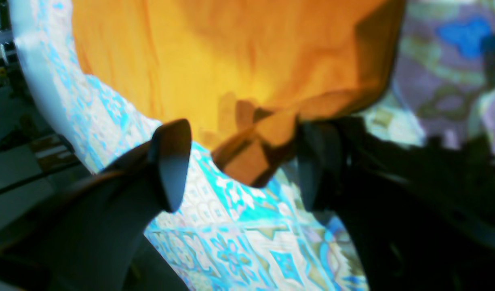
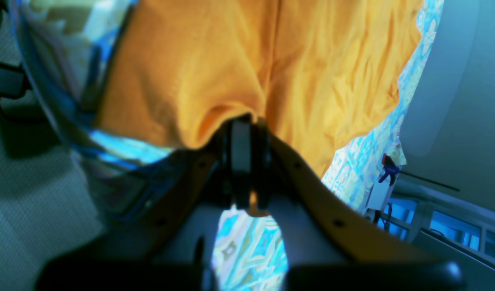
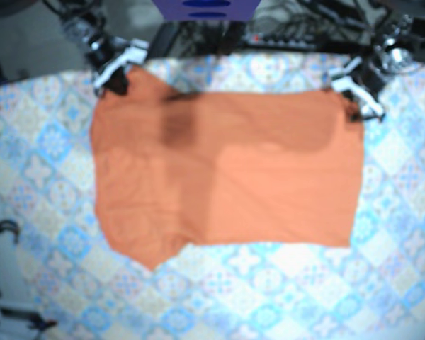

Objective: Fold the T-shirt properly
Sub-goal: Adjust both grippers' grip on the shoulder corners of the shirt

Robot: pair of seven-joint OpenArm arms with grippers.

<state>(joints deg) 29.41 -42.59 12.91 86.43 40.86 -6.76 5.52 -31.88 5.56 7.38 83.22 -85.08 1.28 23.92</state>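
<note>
T-shirt: The orange T-shirt [image 3: 227, 184] lies spread flat across the middle of the table, wider than it is deep. In the overhead view one pointed flap juts from its lower edge on the left.
Table: A tablecloth [image 3: 283, 283] with a blue and cream tile pattern shows on all sides of the shirt.
Right gripper: The right gripper [image 2: 247, 121] sits at the shirt's far corner, on the left of the overhead view. Its jaws are pressed together on a pinch of orange cloth, which bunches up around the tips.
Left gripper: The left gripper [image 1: 243, 169] is at the opposite far corner, with its two dark fingers [image 1: 170, 161] held wide apart. A folded corner of the shirt sits in the gap, closer to one finger, and nothing is clamped.
Background: A tangle of dark cables [image 3: 297, 32] runs along the far edge of the table, blurred.
</note>
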